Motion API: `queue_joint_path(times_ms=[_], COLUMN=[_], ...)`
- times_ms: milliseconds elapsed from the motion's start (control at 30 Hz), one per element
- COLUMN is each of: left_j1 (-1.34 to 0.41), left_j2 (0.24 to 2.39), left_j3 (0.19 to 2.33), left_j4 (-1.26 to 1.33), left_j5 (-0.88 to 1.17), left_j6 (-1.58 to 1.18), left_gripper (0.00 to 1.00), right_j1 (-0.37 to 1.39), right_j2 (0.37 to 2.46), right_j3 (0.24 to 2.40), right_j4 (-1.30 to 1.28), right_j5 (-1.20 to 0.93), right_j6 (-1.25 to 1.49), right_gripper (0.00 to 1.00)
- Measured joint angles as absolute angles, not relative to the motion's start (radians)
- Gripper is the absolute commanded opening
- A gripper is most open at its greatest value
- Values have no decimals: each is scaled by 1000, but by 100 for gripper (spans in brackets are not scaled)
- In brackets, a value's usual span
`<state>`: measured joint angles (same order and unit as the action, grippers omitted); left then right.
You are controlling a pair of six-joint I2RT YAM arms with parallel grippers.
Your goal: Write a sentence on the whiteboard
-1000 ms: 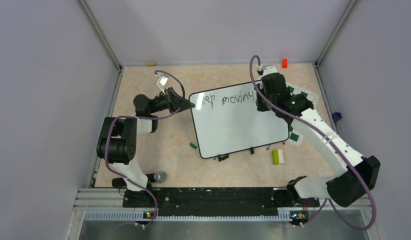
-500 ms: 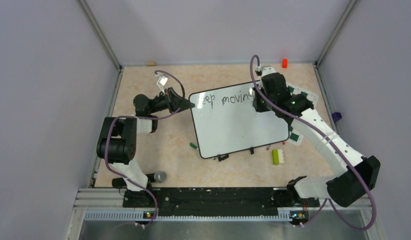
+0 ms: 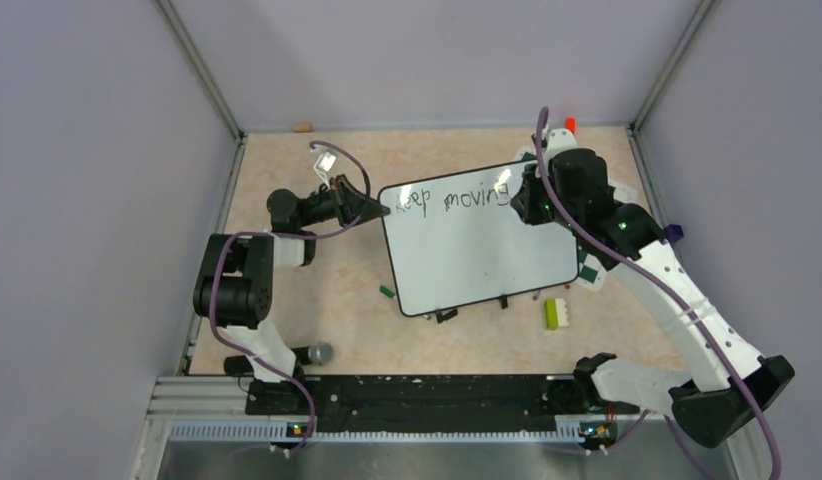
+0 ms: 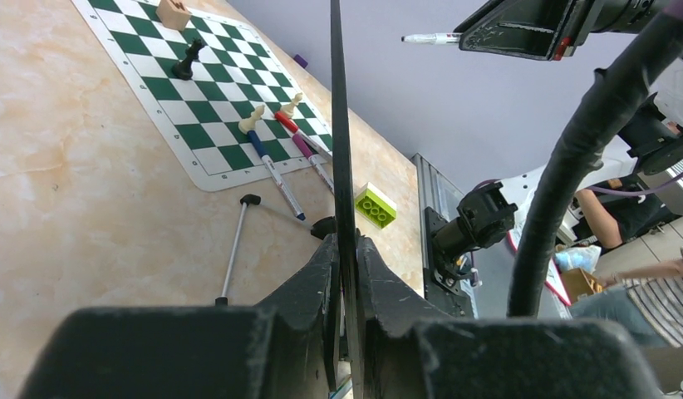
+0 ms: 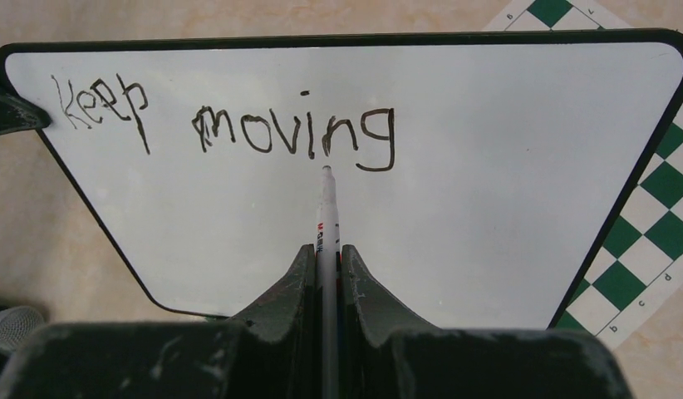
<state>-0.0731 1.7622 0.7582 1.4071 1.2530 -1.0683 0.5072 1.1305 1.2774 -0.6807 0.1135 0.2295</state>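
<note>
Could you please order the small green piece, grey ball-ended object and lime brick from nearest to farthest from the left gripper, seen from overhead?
From the left gripper:
1. Small green piece, beside the whiteboard's near-left corner.
2. Grey ball-ended object, near the left arm's base.
3. Lime brick, off the board's near-right corner.

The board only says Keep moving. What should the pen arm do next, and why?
Probably carry the marker to the bare whiteboard under "Keep" and touch down. The sentence stops at "moving", the right gripper holds the tip just below it, and the left gripper clamps the board's edge.
</note>
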Motion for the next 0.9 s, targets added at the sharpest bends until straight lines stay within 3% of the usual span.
queue_joint_path(times_ms=[533, 700, 900], left_j1=[-75, -78, -96], left_j2=[1721, 1637, 1475], left_j3=[750, 750, 798], left_j4=[1243, 989, 506], left_j5=[1220, 1180, 1097], left_j6=[-920, -738, -394], left_gripper=[13, 11, 11], right_j1=[507, 507, 507], right_j2=[1051, 1051, 1045], right_j3=[1227, 1201, 1189], right_j4=[-632, -621, -618], right_j5=[62, 56, 63], right_j6=[216, 217, 217], right_gripper=[0, 0, 0])
